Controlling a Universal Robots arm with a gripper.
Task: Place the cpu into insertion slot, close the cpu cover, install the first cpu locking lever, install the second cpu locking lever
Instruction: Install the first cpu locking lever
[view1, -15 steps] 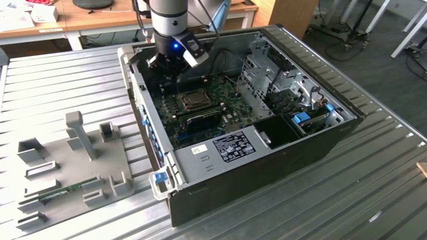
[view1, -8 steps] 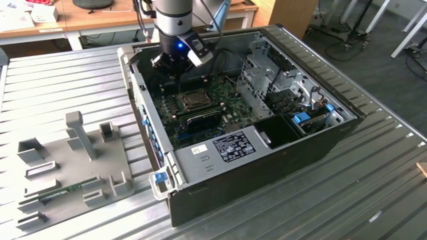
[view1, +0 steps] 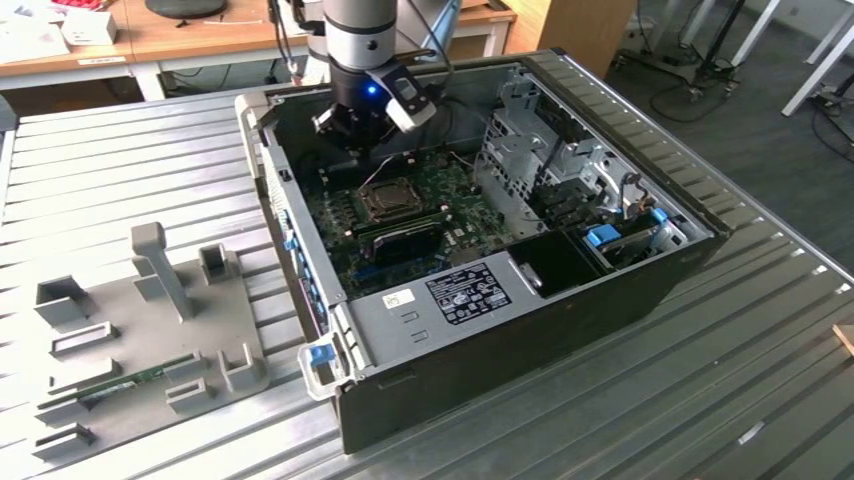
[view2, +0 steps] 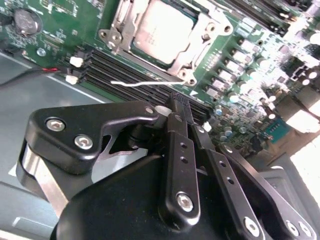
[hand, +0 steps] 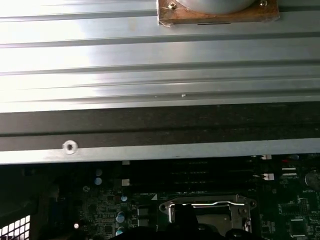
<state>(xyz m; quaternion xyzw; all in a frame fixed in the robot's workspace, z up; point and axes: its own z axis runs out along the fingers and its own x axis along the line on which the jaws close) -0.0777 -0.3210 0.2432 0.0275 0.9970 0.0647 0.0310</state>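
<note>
– Gripper (view2: 179, 102) state?
– I log its fingers (view2: 175, 145) pressed together, gripping nothing, poised over the memory slots (view2: 135, 70).
– And the cpu (view2: 162, 30)?
– Seated in the insertion slot (view1: 387, 198) under the lowered cpu cover (view2: 192, 52), just beyond the fingertips, untouched.
</note>
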